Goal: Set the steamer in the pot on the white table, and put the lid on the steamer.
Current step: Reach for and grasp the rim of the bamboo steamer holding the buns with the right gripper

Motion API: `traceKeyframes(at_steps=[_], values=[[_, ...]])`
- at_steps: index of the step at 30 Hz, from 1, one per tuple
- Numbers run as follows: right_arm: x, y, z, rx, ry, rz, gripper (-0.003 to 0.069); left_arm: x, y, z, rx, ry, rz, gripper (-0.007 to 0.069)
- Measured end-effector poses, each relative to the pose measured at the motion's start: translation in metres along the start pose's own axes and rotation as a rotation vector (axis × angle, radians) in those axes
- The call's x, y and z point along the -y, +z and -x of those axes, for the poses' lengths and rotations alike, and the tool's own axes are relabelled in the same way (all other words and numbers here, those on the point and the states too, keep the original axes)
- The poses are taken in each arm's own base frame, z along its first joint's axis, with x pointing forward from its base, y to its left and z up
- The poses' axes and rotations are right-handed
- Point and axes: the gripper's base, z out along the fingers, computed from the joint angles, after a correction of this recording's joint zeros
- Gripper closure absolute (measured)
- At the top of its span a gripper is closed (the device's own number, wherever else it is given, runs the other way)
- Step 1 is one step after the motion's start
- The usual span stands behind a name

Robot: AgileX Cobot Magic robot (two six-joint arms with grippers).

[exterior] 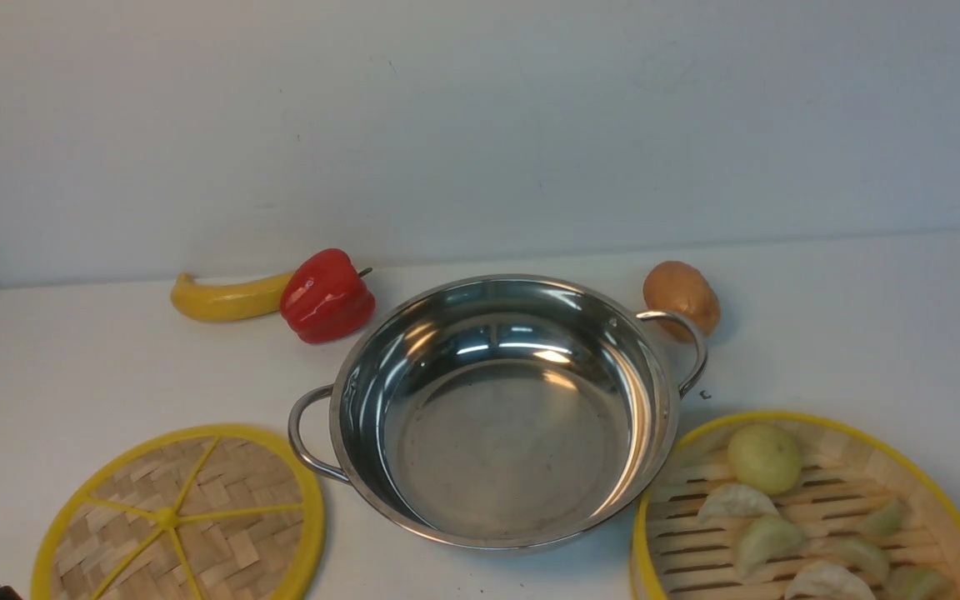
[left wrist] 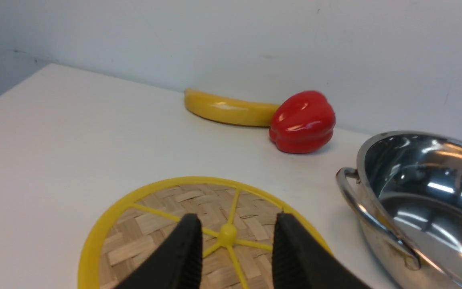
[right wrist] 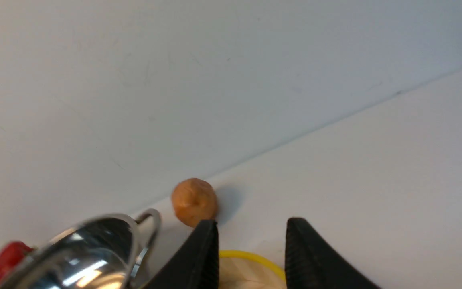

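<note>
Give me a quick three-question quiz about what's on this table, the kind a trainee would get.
1. True or false: the steamer already sits inside the pot.
2. Which thing shows between the open fingers of the left gripper in its wrist view? A. the lid B. the pot C. the steamer
3. Fill in: the red pepper lies right against a yellow ____.

Key:
1. False. It stands on the white table, beside the pot.
2. A
3. banana
</note>
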Motion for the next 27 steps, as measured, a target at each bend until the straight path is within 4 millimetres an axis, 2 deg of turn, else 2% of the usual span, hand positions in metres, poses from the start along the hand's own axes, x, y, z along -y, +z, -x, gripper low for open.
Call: traceKeyframes(at_steps=[1,2,8,11,15,16,19,27], values=[[0.000,0.000,0.000,0.000,0.000,0.000,0.0410,0.000,0.000,0.000,0.000,0.000,0.000,0.0384],[-0.001,0.000,0.000,-0.002,0.078,0.010,0.0410,0.000,0.000,0.000,-0.001,-0.026,-0.004,0.0384],[-0.002,0.000,0.003,0.027,0.164,0.028,0.0410,0.001,0.000,0.001,0.015,-0.045,-0.012,0.0384],[-0.003,0.000,0.003,0.026,0.292,0.038,0.0410,0.002,0.000,0.005,0.055,-0.038,-0.021,0.0384],[-0.004,0.000,0.003,0.023,0.387,0.046,0.0410,0.003,-0.001,0.009,0.101,-0.127,-0.041,0.0384],[-0.004,0.000,0.003,0.021,0.423,0.049,0.0410,0.004,-0.001,0.013,0.141,-0.241,-0.063,0.0384],[-0.004,0.000,0.003,0.019,0.455,0.053,0.0410,0.004,-0.001,0.016,0.162,-0.329,-0.077,0.0384],[-0.005,0.000,0.005,0.039,0.526,0.067,0.0410,0.005,-0.002,0.020,0.206,-0.377,-0.092,0.0384]])
